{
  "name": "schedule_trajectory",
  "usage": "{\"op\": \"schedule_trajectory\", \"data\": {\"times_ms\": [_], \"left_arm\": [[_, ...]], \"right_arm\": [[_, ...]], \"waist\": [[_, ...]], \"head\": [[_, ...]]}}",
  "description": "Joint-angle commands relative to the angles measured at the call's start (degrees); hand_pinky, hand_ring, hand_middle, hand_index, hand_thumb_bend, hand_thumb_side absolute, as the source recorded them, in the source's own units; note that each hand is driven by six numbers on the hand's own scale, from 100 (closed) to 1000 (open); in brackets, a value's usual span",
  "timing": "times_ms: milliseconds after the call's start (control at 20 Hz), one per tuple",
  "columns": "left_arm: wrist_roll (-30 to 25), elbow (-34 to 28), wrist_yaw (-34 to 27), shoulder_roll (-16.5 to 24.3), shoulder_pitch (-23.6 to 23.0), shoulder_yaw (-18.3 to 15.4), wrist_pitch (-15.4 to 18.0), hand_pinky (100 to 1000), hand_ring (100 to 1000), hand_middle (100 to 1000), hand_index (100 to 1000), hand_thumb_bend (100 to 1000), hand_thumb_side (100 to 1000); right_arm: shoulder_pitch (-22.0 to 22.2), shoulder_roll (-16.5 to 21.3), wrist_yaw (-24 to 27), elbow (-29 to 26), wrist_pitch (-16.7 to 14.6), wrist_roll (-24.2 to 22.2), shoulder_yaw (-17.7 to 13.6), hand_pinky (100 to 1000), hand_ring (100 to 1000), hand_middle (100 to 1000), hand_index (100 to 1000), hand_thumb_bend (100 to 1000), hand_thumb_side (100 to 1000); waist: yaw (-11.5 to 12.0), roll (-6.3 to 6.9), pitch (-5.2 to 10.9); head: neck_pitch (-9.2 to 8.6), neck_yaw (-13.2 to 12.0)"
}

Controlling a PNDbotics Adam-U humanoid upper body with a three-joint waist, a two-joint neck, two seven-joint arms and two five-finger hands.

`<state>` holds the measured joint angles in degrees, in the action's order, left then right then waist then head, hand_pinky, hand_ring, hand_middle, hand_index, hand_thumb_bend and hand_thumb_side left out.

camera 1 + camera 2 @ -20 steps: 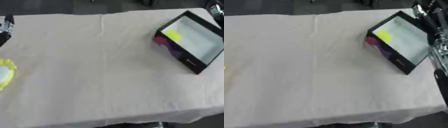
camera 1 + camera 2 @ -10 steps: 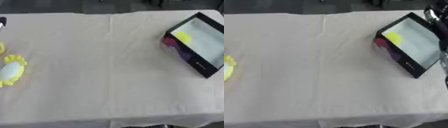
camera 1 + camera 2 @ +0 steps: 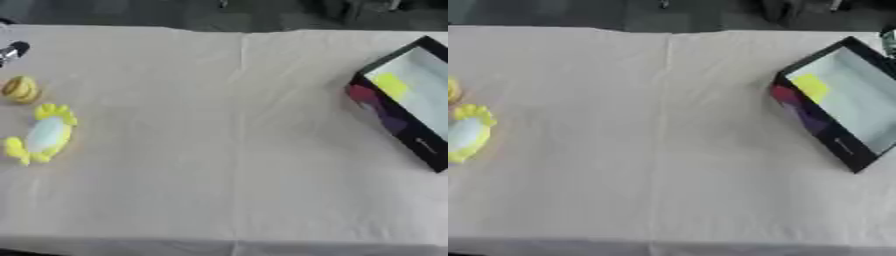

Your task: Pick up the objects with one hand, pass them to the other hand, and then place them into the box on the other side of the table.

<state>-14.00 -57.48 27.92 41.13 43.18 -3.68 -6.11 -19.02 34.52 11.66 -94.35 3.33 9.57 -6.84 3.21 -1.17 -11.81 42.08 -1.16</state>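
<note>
A yellow toy with a white middle [image 3: 42, 134] lies flat on the cloth near the table's left edge. Just behind it sits a small round yellow object [image 3: 19, 89]. The black box [image 3: 398, 125] stands tilted at the right, with its pale inside facing up and a yellow item [image 3: 390, 85] in it. A black and silver bit of my left hand [image 3: 12, 51] shows at the upper left edge, above the toys and apart from them. At the right edge only a grey sliver of my right arm [image 3: 888, 42] shows.
The beige cloth [image 3: 227, 140] covers the whole table, with a crease running down its middle. The table's far edge meets a dark floor at the top, and the near edge runs along the bottom.
The whole picture has shifted, so the camera has turned left. Both yellow objects now show fully and the right arm is now mostly out of view. Nothing on the table moved.
</note>
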Motion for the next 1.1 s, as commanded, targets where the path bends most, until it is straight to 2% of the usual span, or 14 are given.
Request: {"op": "schedule_trajectory", "data": {"times_ms": [50, 150, 600, 700, 1100], "left_arm": [[-2.78, 3.02, 1.46, 3.35, 2.28, -0.21, 1.26, 778, 733, 750, 839, 636, 340], [-4.36, 4.97, 2.44, 3.65, 3.27, -0.04, 2.15, 780, 739, 749, 838, 663, 296], [-12.22, 13.48, 7.50, 3.63, 7.63, 0.33, 5.10, 787, 762, 759, 834, 650, 156], [-12.83, 15.67, 10.00, 3.28, 8.86, 0.20, 4.60, 791, 770, 764, 833, 642, 100], [-9.15, 22.85, 19.50, 1.47, 12.71, -1.33, -0.35, 786, 778, 768, 831, 581, 100]], "right_arm": [[-0.16, 1.44, -0.45, -1.51, 0.01, 0.51, -0.85, 1000, 1000, 1000, 1000, 100, 564], [-0.03, 1.36, -0.59, -1.38, 0.09, 0.65, -0.90, 1000, 1000, 1000, 1000, 100, 565], [0.27, 0.99, -0.94, -0.97, 0.55, 1.61, -0.89, 1000, 1000, 1000, 1000, 100, 563], [0.28, 0.90, -0.98, -0.96, 0.69, 1.79, -0.78, 1000, 1000, 1000, 1000, 100, 571], [0.61, 0.26, -1.28, -0.85, 0.97, 2.00, -0.64, 1000, 1000, 1000, 1000, 100, 577]], "waist": [[0.07, -0.05, 0.50], [0.11, -0.17, 0.26], [0.13, -0.46, -0.10], [0.07, -0.56, -0.16], [-0.24, -0.85, -0.68]], "head": [[-1.04, -1.24], [-1.15, -1.74], [-1.21, -2.19], [-1.27, -1.99], [-1.51, -2.31]]}}
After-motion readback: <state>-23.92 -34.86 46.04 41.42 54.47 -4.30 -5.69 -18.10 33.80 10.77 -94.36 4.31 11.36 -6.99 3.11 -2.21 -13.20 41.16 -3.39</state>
